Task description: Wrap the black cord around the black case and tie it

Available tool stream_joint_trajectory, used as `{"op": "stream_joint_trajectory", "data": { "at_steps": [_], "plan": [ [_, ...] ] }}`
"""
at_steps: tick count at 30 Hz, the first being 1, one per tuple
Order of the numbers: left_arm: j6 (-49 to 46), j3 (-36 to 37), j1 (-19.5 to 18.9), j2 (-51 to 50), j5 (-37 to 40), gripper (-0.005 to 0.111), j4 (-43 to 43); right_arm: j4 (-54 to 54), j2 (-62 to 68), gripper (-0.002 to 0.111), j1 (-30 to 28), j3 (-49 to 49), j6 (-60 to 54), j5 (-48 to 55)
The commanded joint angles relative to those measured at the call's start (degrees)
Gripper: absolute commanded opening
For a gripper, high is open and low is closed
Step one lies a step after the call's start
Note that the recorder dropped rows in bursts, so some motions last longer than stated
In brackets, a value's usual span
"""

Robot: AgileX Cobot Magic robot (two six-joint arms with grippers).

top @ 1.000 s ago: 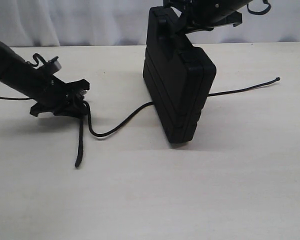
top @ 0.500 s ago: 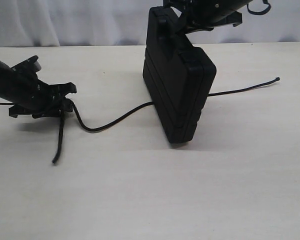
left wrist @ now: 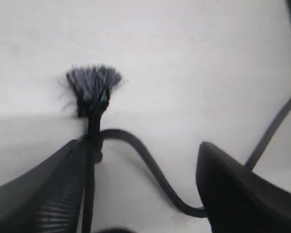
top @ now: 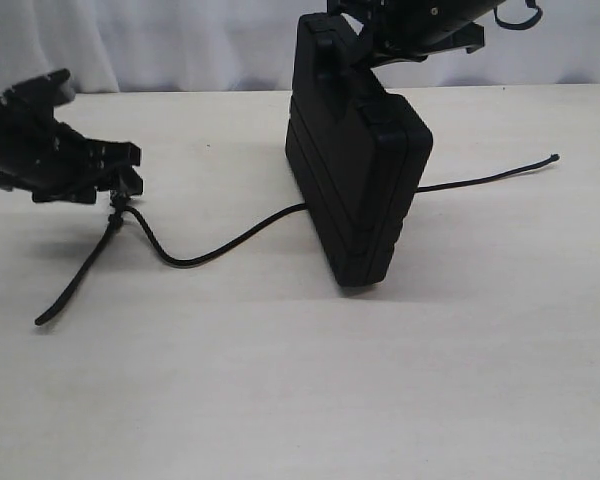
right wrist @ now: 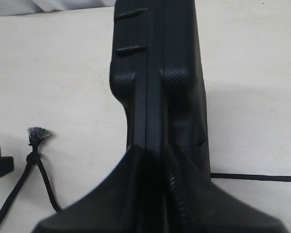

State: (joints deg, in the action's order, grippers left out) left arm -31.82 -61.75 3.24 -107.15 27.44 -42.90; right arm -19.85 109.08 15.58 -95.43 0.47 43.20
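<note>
The black case (top: 355, 170) stands on its edge on the table, tilted a little, with my right gripper (top: 358, 48) shut on its top end. In the right wrist view the case (right wrist: 160, 73) fills the space between the fingers of that gripper (right wrist: 157, 165). The black cord (top: 220, 250) runs from its plain end (top: 554, 158) past the case's base to the fuzzy knot (top: 115, 205); its narrow loop (top: 75, 280) lies flat on the table. My left gripper (top: 128, 170) hovers just above the knot, open. In the left wrist view the gripper (left wrist: 143, 145) straddles the cord (left wrist: 150, 167), and the frayed knot (left wrist: 93, 85) lies just beyond one fingertip.
The beige table (top: 380, 380) is bounded at the back by a white curtain (top: 180, 40). A tip of the left gripper (right wrist: 0, 167) shows at the edge of the right wrist view, near the frayed knot (right wrist: 38, 133).
My left gripper moved left and up, dragging the cord's looped end leftward, and now stands open above the knot. The loop has swung out flat toward the lower left. Case and right gripper stayed still.
</note>
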Motion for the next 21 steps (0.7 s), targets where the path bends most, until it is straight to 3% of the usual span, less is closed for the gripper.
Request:
{"op": "stream_joint_trajectory", "data": {
  "at_steps": [1, 5, 9, 13, 18, 21],
  "plan": [
    [-3.4, -2.4, 0.2, 4.7, -0.7, 0.061, 9.7, 2.7, 1.3, 0.004, -0.4, 0.9, -0.8, 1.9],
    [-24.1, -3.0, 2.4, 6.2, 3.6, 0.061, 25.4, 2.7, 1.3, 0.004, -0.4, 0.9, -0.8, 1.9],
    [-35.8, -3.0, 4.8, 5.0, 7.4, 0.061, 33.7, 2.7, 1.3, 0.004, -0.4, 0.9, -0.8, 1.9],
    [-46.8, -3.0, 7.2, 2.6, 6.3, 0.061, 38.0, 2.7, 1.3, 0.004, -0.4, 0.9, -0.8, 1.9],
    [-74.5, -3.0, 7.5, -1.5, 5.0, 0.061, 38.4, 2.7, 1.3, 0.004, -0.4, 0.9, -0.8, 1.9],
    [-77.4, -3.0, 7.5, -3.6, -0.2, 0.061, 37.6, 2.7, 1.3, 0.004, -0.4, 0.9, -0.8, 1.9]
  ]
}}
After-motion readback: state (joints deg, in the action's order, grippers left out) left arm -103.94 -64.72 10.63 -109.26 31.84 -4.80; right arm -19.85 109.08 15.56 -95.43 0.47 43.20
